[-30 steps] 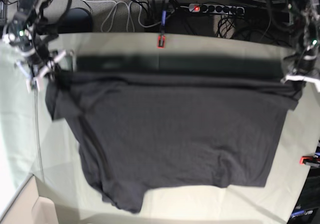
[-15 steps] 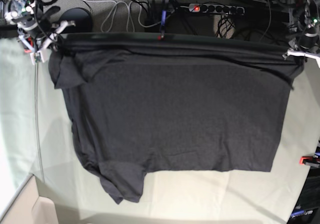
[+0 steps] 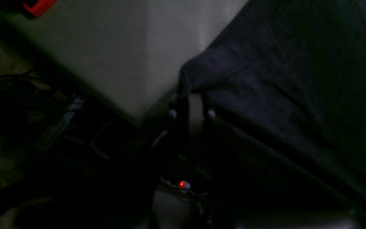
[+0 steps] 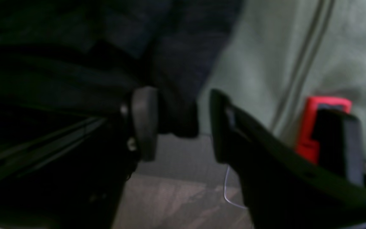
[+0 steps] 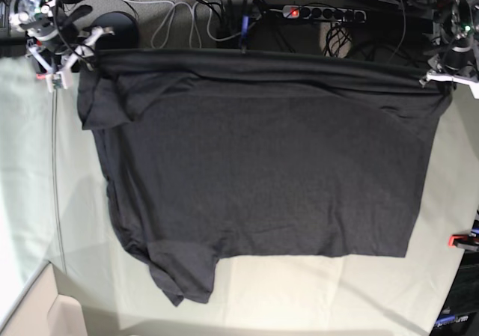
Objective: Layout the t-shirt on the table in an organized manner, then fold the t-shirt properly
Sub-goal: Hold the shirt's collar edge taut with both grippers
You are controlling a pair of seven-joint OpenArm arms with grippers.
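1. Slippage at my right gripper [image 5: 66, 60] worries me most. It sits at eleven o'clock in the base view and is opening at a corner of the t-shirt [image 5: 262, 171]. In the right wrist view the cloth lies against one finger [image 4: 143, 122], with a gap to the other. I judge that no firm hold; a tug could free it.

2. Bunching comes next. One sleeve [image 5: 112, 100] at ten o'clock is folded over the body, and another flap [image 5: 183, 276] at seven o'clock hangs out crooked. If I lay it down like this, the creases would carry into the fold.

3. Overhang at twelve o'clock: the stretched edge [image 5: 254, 59] runs along the far rim of the table [image 5: 314, 291]. Any more pull away could drag cloth off onto the cables [image 5: 187, 22].

4. At two o'clock my left gripper [image 5: 441, 78] is closed narrowly on the other corner; the left wrist view shows fabric draped over its fingers [image 3: 179, 114]. Uneven tension between my arms would skew the shirt.

5. Count: one t-shirt, two grippers, one table, two red clamps [image 5: 460, 239] visible, one in each outer view.
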